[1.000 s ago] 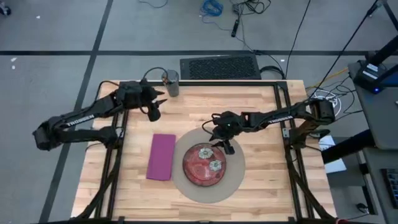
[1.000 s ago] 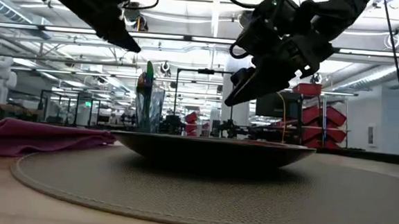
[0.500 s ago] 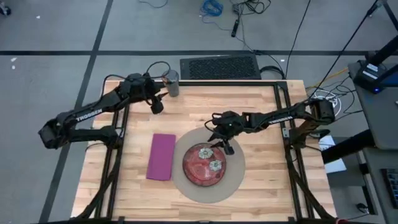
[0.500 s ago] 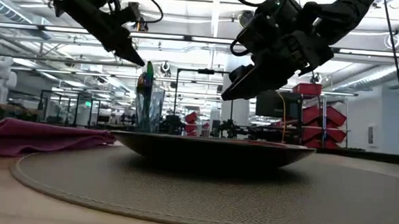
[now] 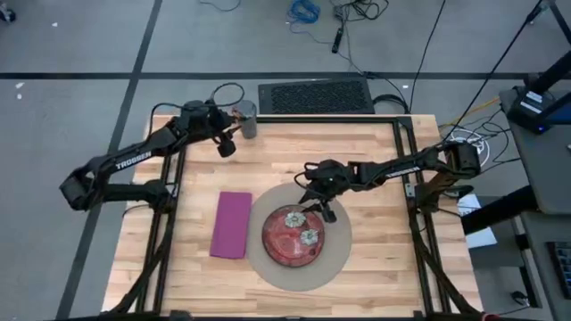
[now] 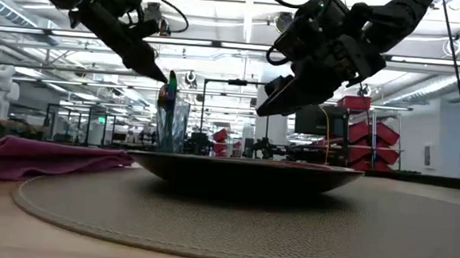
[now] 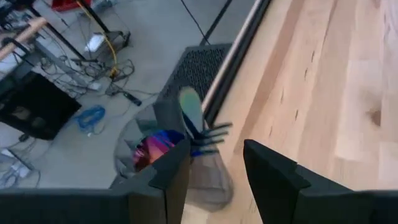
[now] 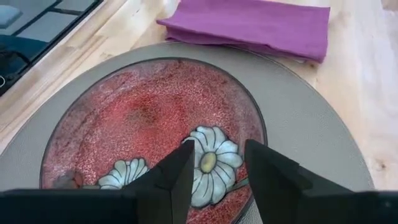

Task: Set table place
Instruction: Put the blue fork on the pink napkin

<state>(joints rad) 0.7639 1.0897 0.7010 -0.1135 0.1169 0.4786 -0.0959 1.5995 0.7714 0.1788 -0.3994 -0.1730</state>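
On the pale plank counter [image 5: 375,259], long side running left-right, a glossy red flowered plate [image 5: 293,236] is sitting on a round leathery mat [image 5: 340,254] beside a folded purple napkin [image 5: 231,225], the right pincer [image 5: 312,207] hovering parted and empty above the plate, the left pincer [image 5: 229,141] hanging parted, empty, by a clear glass [image 5: 246,118] of cutlery.

Two dark jointed arms, the left arm [image 5: 125,165] lettered TROSSEN in white.

Pale-wood table [image 5: 375,259], round mat [image 5: 339,264], purple napkin [image 5: 231,225], glass [image 5: 247,119]
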